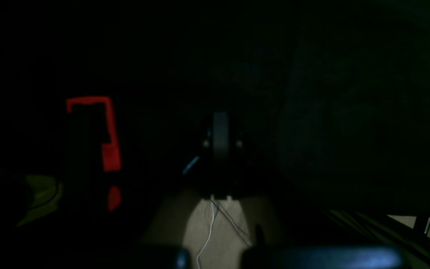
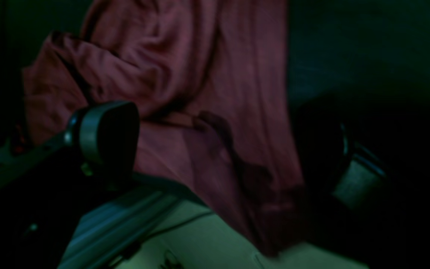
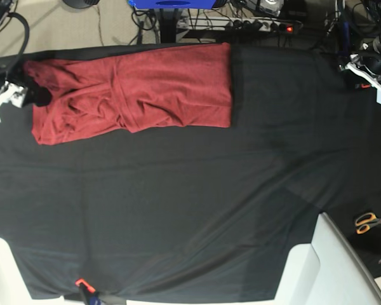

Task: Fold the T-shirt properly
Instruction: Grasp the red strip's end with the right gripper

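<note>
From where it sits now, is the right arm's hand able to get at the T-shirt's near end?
Probably yes. The right hand stands open at the T-shirt's left end in the base view, with nothing between them. The right wrist view shows red fabric between its fingers.

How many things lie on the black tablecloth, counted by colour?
Red: 1, the T-shirt
Orange-handled: 1, the scissors
Total: 2
</note>
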